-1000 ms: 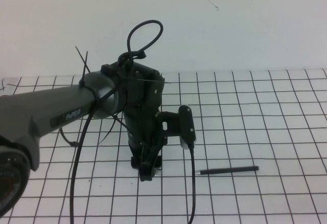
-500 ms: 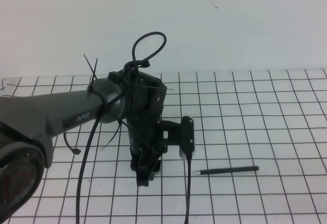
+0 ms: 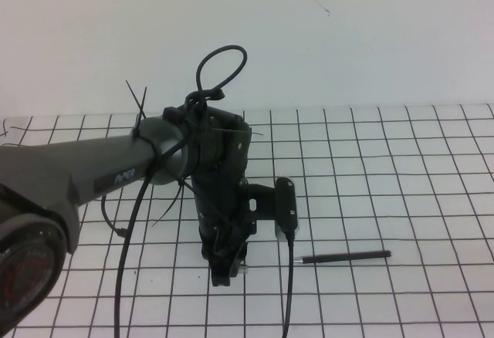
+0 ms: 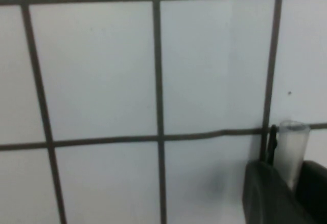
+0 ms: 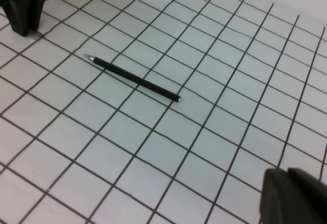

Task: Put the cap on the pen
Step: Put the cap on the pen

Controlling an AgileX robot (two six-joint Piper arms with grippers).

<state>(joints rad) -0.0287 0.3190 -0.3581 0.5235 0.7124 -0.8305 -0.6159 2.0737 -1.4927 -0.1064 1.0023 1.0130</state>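
The pen (image 3: pixel 345 258) lies flat on the gridded table, its silver tip pointing towards my left gripper. It also shows in the right wrist view (image 5: pixel 132 77). My left gripper (image 3: pixel 225 275) points down at the table, about one grid square left of the pen's tip. In the left wrist view this gripper (image 4: pixel 291 179) is shut on a short pale cap (image 4: pixel 292 143) with a dark clip, held just above the table. My right gripper (image 5: pixel 289 177) is out of the high view. It hovers above the table, away from the pen, with its fingers together and empty.
A thick black cable (image 3: pixel 288 292) hangs from the left wrist camera down past the pen's tip and out of the high view. The left arm (image 3: pixel 85 172) reaches in from the left. The left gripper also shows in the right wrist view (image 5: pixel 23 6). A white wall stands behind the table.
My left gripper has moved down a little, towards the table and the near edge, and slightly right. The pen has not moved.
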